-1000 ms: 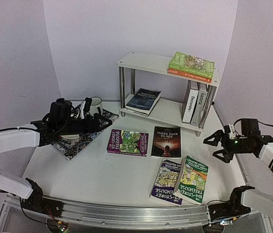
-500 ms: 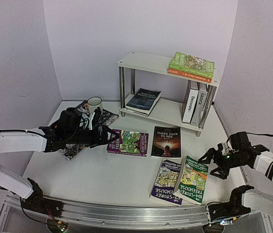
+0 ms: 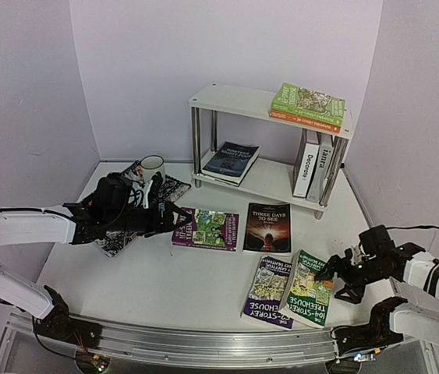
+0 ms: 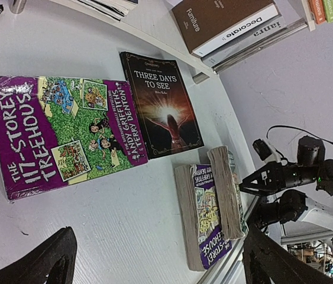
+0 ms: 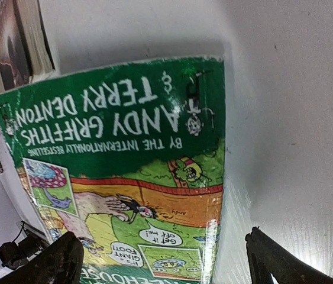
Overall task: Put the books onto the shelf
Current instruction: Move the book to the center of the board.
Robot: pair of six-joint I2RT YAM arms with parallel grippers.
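The white shelf holds a green book on top, and a dark book and upright white books on its lower board. Flat on the table lie a purple book, a black book, a second purple book and a green book overlapping it. My left gripper hovers open at the purple book's left end. My right gripper is open and low at the green book's right edge, its fingers straddling that edge.
A white mug stands on a dark patterned placemat under my left arm. A metal rail runs along the near table edge. Purple walls close in on the left, back and right.
My right gripper dropped and moved left to the green book's edge. My left arm swung right from over the placemat to the purple book, then held still.
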